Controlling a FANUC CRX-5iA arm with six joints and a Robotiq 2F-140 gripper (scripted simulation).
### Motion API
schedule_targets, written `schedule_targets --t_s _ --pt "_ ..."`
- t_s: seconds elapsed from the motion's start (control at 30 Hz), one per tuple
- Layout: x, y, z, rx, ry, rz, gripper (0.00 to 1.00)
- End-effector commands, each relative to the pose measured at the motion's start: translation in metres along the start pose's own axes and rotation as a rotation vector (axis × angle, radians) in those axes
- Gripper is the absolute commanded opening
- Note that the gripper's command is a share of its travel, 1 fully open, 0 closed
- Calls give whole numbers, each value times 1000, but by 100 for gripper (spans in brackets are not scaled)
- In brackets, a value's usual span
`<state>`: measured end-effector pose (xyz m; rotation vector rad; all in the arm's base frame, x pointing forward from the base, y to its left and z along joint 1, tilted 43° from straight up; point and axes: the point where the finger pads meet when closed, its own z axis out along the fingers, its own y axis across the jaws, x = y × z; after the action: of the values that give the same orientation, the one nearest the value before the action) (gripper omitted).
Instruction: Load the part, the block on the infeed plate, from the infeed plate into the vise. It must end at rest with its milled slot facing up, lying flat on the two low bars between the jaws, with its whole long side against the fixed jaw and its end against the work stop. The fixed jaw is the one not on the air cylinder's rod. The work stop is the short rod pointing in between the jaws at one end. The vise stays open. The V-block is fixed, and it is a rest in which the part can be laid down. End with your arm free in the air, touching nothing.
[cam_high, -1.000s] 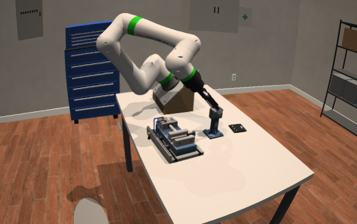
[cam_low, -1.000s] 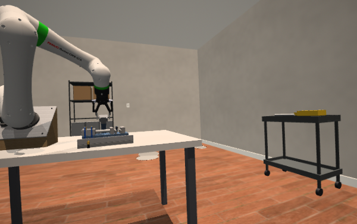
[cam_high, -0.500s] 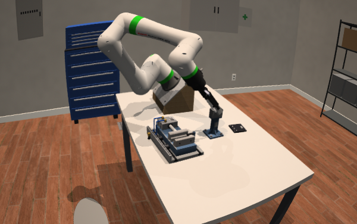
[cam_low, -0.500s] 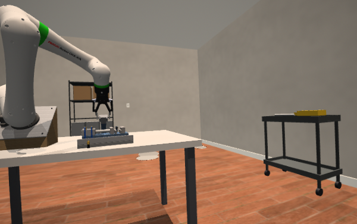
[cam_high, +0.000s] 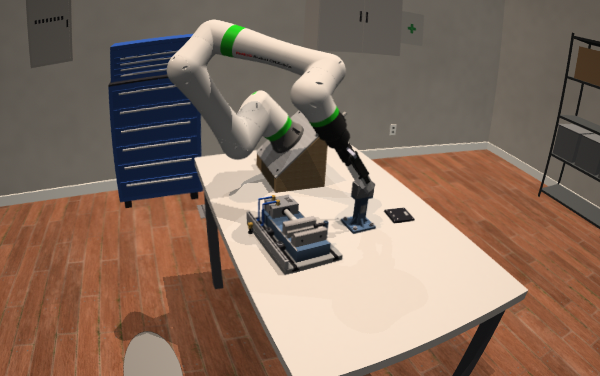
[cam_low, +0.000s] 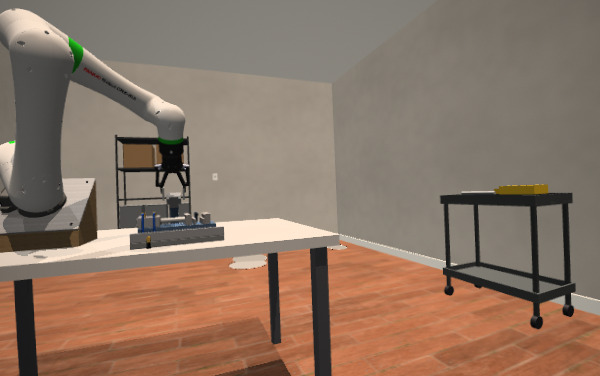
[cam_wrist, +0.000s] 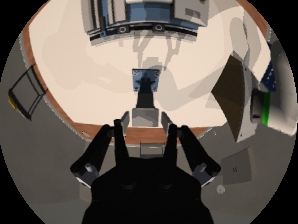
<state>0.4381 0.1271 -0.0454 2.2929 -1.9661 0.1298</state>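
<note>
The grey part (cam_high: 363, 189) rests on top of the blue V-block (cam_high: 359, 214), to the right of the vise (cam_high: 295, 234). My gripper (cam_high: 364, 181) is tilted down over the part, with its fingers half open on either side of it and gaps showing in the wrist view. There the part (cam_wrist: 147, 119) lies between my fingertips, with the V-block (cam_wrist: 145, 86) beyond it. In the exterior view my fingers (cam_low: 173, 189) spread just above the part (cam_low: 173, 201). The dark infeed plate (cam_high: 399, 215) is bare. The vise jaws stand open with nothing between them.
The arm's wooden base block (cam_high: 295, 167) stands behind the vise. The vise (cam_wrist: 143, 3) is at the top of the wrist view and the black cart (cam_wrist: 23, 92) is at the left. A blue drawer cabinet (cam_high: 155, 120) stands behind the table.
</note>
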Motion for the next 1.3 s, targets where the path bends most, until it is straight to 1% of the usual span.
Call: schedule_targets --t_s 0.0,0.2,0.27,0.57,0.77,0.83,1.27 --pt "-1 0 0 1 21 0 51" --pt "-2 0 0 1 71 0 51" --pt "-2 0 0 1 71 0 51" --pt "-4 0 0 1 162 0 51" --pt "-6 0 1 0 237 0 51" --pt "-6 0 1 0 237 0 51" --pt "-11 0 2 0 430 0 51"
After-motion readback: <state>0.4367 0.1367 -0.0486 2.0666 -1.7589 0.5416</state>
